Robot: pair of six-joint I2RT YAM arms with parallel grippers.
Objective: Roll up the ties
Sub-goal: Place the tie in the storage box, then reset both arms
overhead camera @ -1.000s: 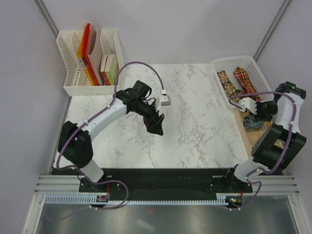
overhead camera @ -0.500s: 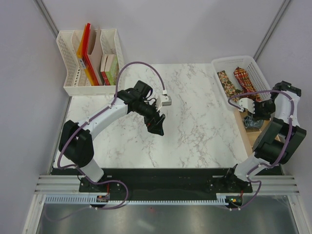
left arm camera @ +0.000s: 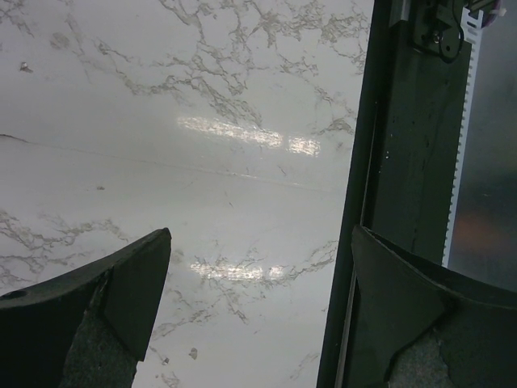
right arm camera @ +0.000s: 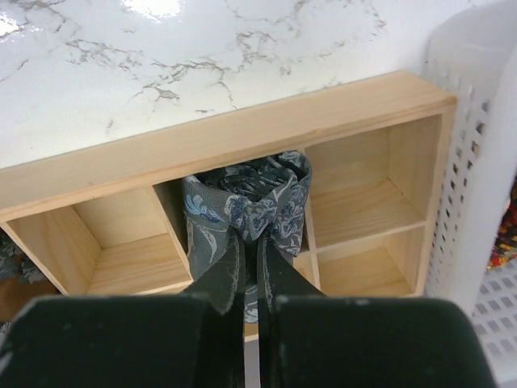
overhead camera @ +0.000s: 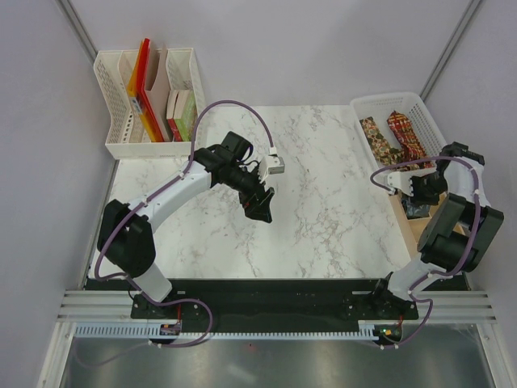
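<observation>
1. So far, by my reading, you have one tie of three nearly done: the dark grey tie (right arm camera: 242, 202) is rolled into a loose coil and sits in the middle compartment of the wooden organiser (right arm camera: 266, 121), in the row next to the marble table (overhead camera: 323, 210); whether it rests on the cell's floor or hangs just above it, the wrist view does not show.
2. Your right gripper (right arm camera: 252, 250) is clenched on that roll, its fingers pinched together on the near side, with a flap of cloth draped over one finger; letting go looks to be all that remains for this tie.
3. Left to do, as I judge it: the brown-gold tie (overhead camera: 373, 135) and the red tie (overhead camera: 402, 129) appear unrolled, side by side in the white basket (overhead camera: 388, 103) just beyond the organiser at the table's far right corner; nothing touches either.
4. Your left gripper (left arm camera: 260, 242) hangs over bare marble near the table's middle, jaws spread wide and holding nothing; it is well apart from every tie.
5. The grey tie is soft, matte cloth with a pale leaf-and-flower print on slate grey; the coil is slack, its outer wrap bulging, so I would expect it to spring open a little once released.
</observation>
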